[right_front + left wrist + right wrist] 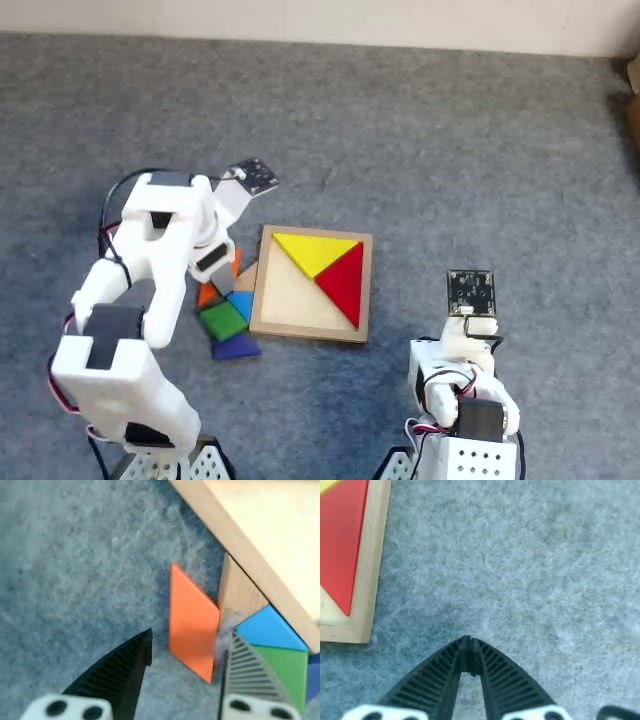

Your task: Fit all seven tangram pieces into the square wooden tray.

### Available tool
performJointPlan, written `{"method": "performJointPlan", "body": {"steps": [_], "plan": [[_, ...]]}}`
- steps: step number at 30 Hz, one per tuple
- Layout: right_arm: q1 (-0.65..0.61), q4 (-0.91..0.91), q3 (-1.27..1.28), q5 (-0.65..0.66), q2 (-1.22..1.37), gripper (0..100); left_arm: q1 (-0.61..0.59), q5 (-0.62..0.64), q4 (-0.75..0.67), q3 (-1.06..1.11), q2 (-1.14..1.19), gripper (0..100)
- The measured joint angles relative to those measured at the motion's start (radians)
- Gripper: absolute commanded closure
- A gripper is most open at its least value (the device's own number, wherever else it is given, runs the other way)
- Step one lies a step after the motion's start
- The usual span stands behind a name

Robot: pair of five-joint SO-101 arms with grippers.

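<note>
The square wooden tray point(266, 308) lies mid-table, holding a yellow triangle point(313, 251) and a red triangle point(346, 281) in its far right part. Left of the tray sit the loose pieces: an orange parallelogram point(192, 621), a plain wood-coloured piece point(240, 598), a blue triangle point(270, 630), a green square point(285, 666) and a dark blue piece point(237, 347). My left gripper point(187, 647) is open just above the orange parallelogram, one finger on either side of it. My right gripper point(469, 653) is shut on nothing, low over bare carpet to the right of the tray point(370, 565).
Grey carpet covers the whole table. The left arm point(165, 260) hangs over the loose pieces and hides part of them in the high view. The right arm point(465, 390) stands at the front right, apart from the tray.
</note>
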Motion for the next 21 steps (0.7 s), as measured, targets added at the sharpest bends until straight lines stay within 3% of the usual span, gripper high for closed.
{"method": "performJointPlan", "body": {"steps": [9, 16, 21], "plan": [[0.000, 0.002, 0.000, 0.000, 0.000, 99.3, 0.006, -0.143, 0.000, -0.031, 0.072, 83], [0.000, 0.002, 0.000, 0.000, 0.000, 99.3, -0.002, -0.158, 0.002, -0.031, 0.074, 84], [0.000, 0.002, 0.000, 0.000, 0.000, 99.3, -0.005, -0.157, 0.002, -0.029, 0.074, 92]]}}
